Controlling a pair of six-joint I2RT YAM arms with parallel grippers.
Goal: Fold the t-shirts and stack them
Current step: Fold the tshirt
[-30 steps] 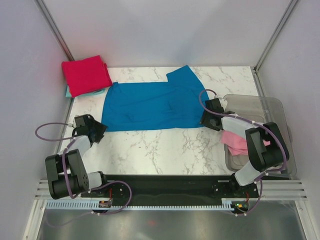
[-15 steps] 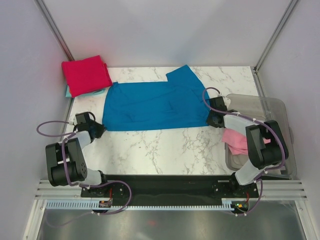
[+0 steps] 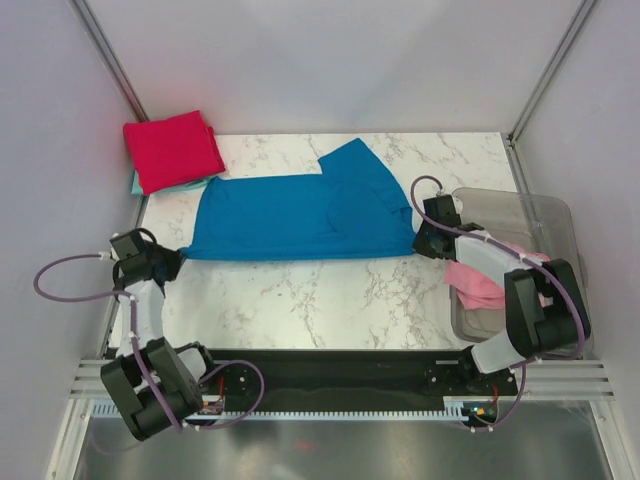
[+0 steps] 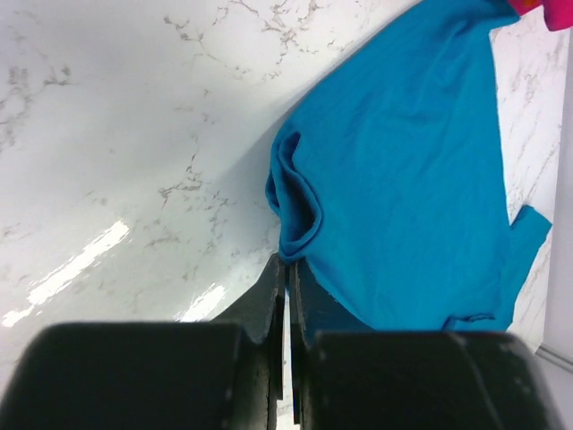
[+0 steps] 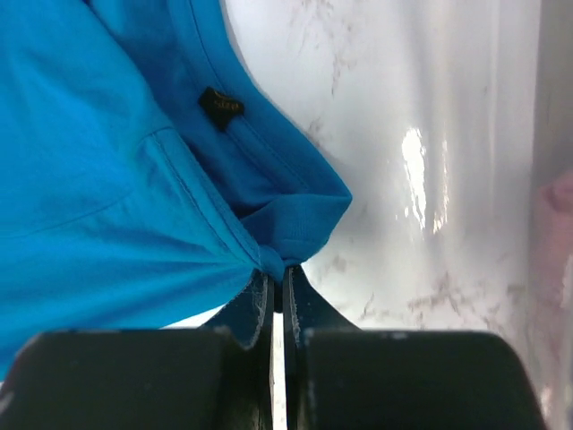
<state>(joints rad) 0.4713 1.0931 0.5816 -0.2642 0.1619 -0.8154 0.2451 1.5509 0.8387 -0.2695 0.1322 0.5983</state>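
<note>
Both jaws had clamped the blue t-shirt (image 3: 300,215) by its near corners, dragging it leftward. Red t-shirt (image 3: 172,150) lay folded on the teal t-shirt (image 3: 137,185); blue and the pink t-shirt (image 3: 475,285) remained unfolded.

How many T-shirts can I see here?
4. The blue shirt lies spread on the table; the red shirt sits folded at the far left, a teal shirt peeking from under it; the pink shirt is in the clear tub at right, which may hide more.
</note>
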